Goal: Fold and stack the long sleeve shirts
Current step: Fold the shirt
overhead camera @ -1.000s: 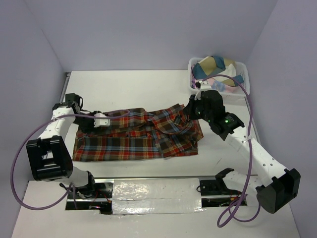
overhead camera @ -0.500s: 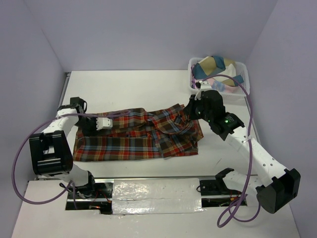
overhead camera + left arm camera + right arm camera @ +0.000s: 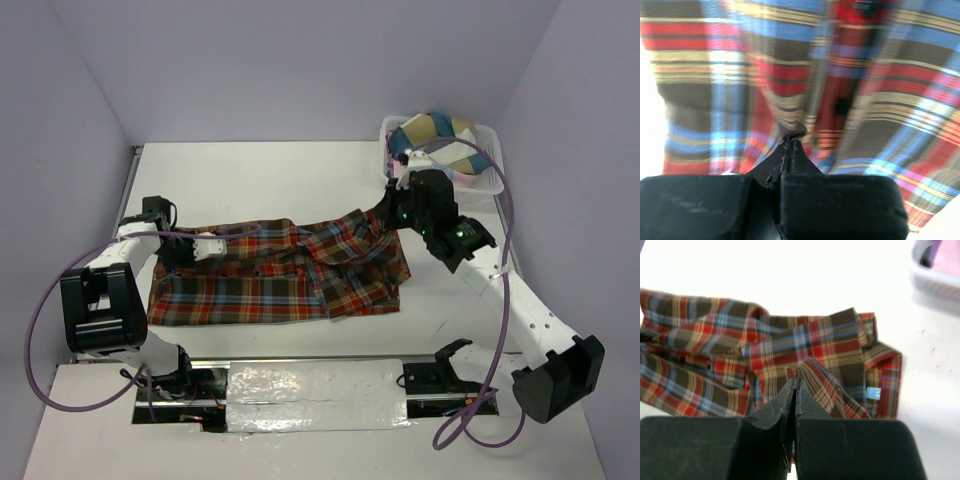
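Cloth of the shirt (image 3: 260,290) is pinched at its left end by the left gripper (image 3: 790,147). A fold at the right end is clamped by the right gripper (image 3: 795,385).

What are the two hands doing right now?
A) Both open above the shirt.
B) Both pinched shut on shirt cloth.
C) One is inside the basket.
B: the wrist views show the left hand and right hand closed with shirt cloth pinched at their tips.
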Tool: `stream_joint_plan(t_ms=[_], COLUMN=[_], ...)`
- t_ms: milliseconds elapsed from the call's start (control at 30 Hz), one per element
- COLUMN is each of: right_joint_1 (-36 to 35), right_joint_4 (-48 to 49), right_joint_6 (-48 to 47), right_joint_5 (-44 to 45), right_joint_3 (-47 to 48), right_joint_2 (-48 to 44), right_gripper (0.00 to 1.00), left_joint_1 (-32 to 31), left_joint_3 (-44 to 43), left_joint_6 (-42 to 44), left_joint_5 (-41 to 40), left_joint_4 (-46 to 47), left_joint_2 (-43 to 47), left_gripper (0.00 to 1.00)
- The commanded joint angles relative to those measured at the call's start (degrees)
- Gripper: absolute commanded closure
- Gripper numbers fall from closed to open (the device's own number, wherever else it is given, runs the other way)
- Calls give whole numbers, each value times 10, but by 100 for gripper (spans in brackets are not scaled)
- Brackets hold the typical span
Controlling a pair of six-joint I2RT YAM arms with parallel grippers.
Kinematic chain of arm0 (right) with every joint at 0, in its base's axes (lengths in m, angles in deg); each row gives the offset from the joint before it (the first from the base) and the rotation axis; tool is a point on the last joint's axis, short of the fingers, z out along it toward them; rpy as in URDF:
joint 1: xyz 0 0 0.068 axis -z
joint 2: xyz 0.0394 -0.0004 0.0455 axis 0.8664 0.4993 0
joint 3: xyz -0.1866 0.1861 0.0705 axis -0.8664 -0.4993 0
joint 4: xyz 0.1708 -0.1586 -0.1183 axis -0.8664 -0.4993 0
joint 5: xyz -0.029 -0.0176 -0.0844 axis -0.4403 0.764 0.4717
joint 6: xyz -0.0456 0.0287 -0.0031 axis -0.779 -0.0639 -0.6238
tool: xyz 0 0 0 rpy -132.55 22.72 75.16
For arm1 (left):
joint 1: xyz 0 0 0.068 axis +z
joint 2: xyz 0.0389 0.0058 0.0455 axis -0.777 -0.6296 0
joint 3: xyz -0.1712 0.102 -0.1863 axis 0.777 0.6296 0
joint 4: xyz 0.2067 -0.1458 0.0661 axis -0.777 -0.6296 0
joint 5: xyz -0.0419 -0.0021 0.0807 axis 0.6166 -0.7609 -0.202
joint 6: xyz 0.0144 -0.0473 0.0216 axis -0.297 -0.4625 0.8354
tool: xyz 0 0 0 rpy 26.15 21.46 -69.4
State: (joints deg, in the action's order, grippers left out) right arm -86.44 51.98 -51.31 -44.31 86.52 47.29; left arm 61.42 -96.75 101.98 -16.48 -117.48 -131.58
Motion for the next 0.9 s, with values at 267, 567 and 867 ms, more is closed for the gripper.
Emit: stream_joint_plan(t_ms=[267, 567, 867], right_joint_1=[78, 114, 91], right_joint_4=[31, -77, -58], right_joint_6=[-56, -78, -109], right_joint_5=[-8, 43, 70], right_joint_3=[257, 613, 523], right_joint_2=[144, 335, 281], right_gripper=[100, 100, 100], left_joint_1=[-4, -6, -6], left_joint_3=[-161, -304, -201], left_joint_6=[-133, -201, -122], left_joint_5=[-1, -5, 50], left_joint_4=[166, 203, 167], left_joint_2=[-38, -95, -37], left_gripper=[100, 100, 100])
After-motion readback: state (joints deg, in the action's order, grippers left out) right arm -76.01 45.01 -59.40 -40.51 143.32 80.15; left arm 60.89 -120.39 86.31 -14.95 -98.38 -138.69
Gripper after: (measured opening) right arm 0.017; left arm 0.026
